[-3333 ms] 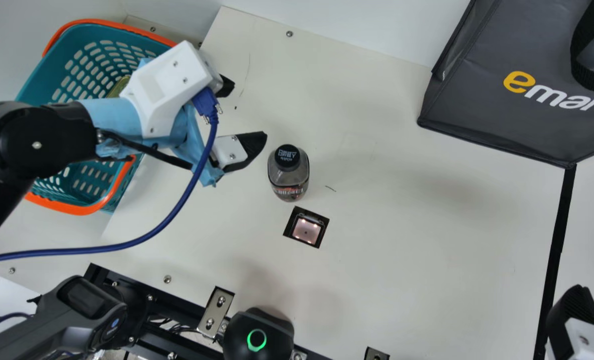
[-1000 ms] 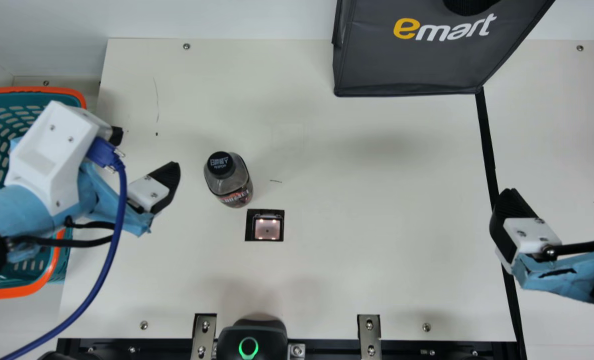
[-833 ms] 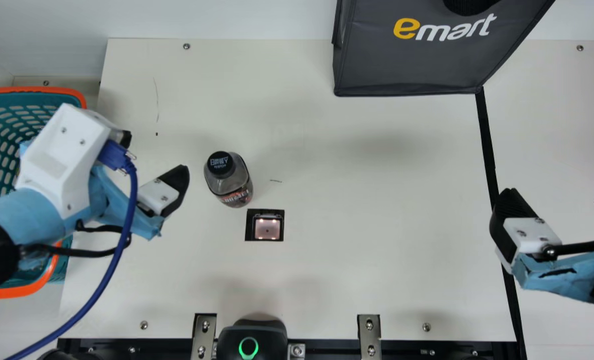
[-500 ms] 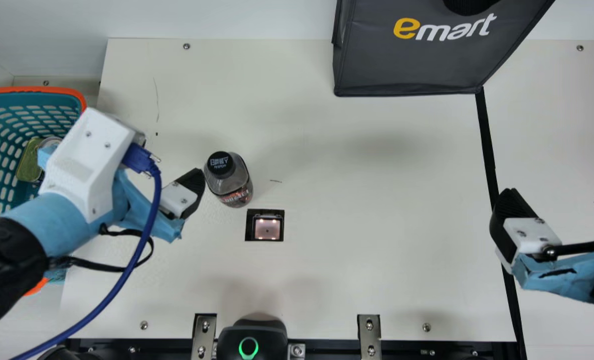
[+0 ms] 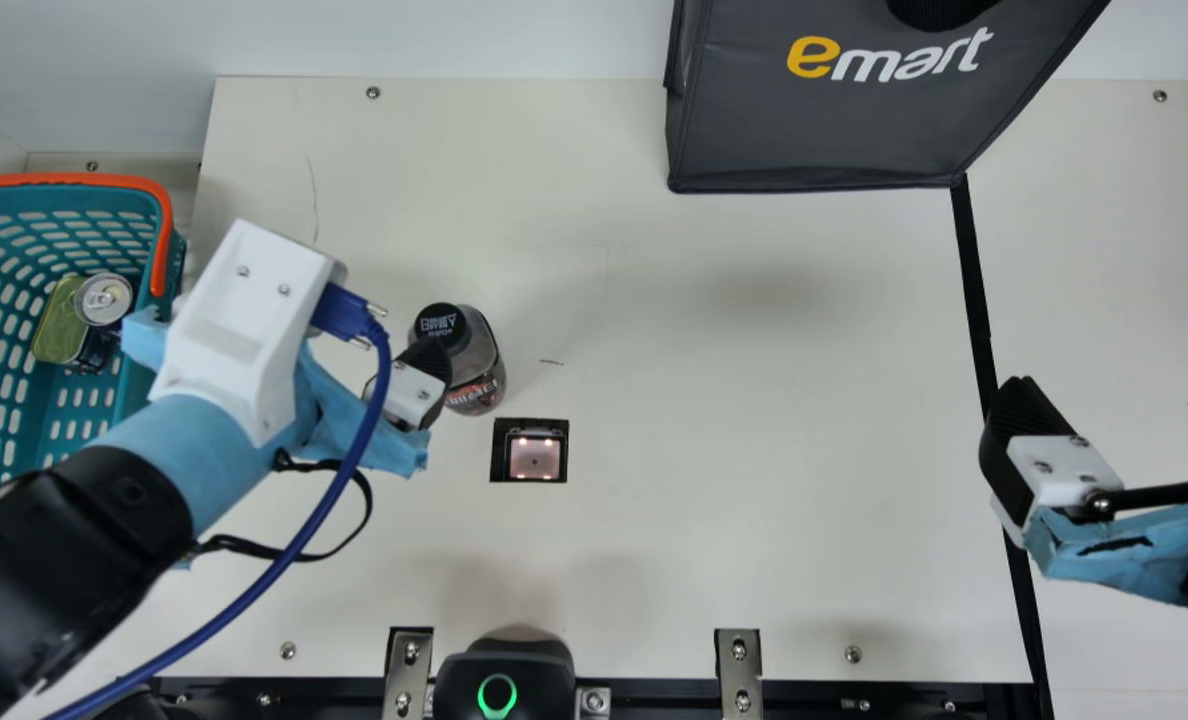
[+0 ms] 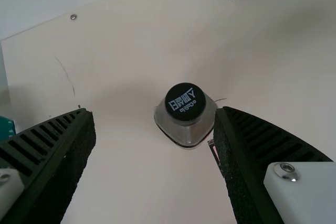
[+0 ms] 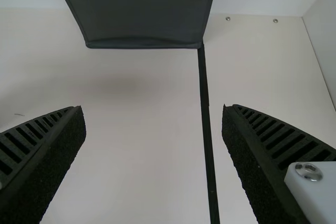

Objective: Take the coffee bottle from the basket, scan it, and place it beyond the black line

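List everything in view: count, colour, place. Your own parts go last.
Coffee bottle: one, clear, black cap, on table near scan window
Basket: one, teal, orange handles, table's left
Can: one, silver top, in basket
Tin: one, greenish, beside can
Scan window: one, pinkish, lit, black surround
Black line: one, table's right
Bag: one, dark grey, far side
Device: one, black, green ring, near edge
Brackets: two, silver, near edge
Screws: several, silver, around table
Table: one, cream, underneath
Cable: one, blue, at left arm
Left tool: one, black-fingered, open, by bottle
Right tool: one, black-fingered, open, over black line
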